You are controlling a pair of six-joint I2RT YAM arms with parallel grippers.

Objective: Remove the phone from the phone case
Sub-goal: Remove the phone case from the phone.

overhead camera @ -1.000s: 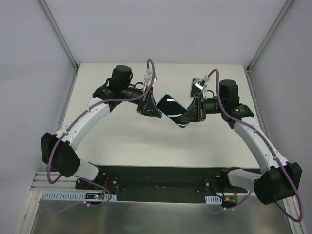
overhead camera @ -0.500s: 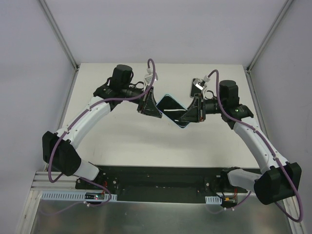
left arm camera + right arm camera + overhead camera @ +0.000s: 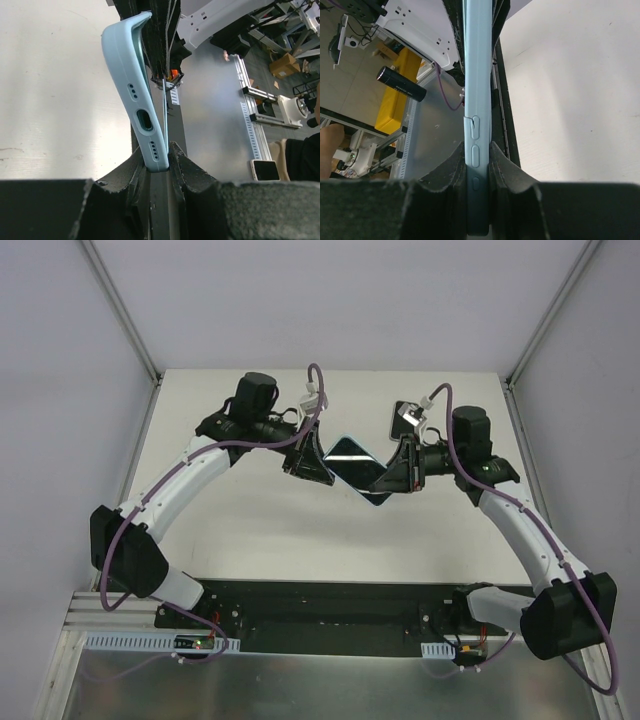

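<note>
**gearhead22:** Trying to work out who is holding what here. From overhead, the phone point(image 3: 350, 462) is facing screen-up over the middle of the tabletop point(image 3: 250, 530), turned like a diamond between the two grabbers.

**benchbot_fan:** Both of them are gripping it. The left end effector point(image 3: 159, 159) is pinching nearly closed on the bottom end of the phone case point(image 3: 131, 85), just past the charging port point(image 3: 145, 121). The right end effector point(image 3: 477, 156) is clamping just as tightly on one long edge, right on the side buttons point(image 3: 475, 142).

**gearhead22:** So is the phone sitting on the surface or hanging?

**benchbot_fan:** It's looking lifted to me. In both wrist views the back of the case is facing the tabletop with open space showing between them.

**gearhead22:** And is the case peeling at all?

**benchbot_fan:** In the left wrist view the light blue shell is bowing away from a thin edge beside it toward the far end, so a gap is opening there. Down by the fingers it's hugging tight. From the right wrist the edge is running dead straight. I'm not able to tell how much of the phone is actually free.
</note>
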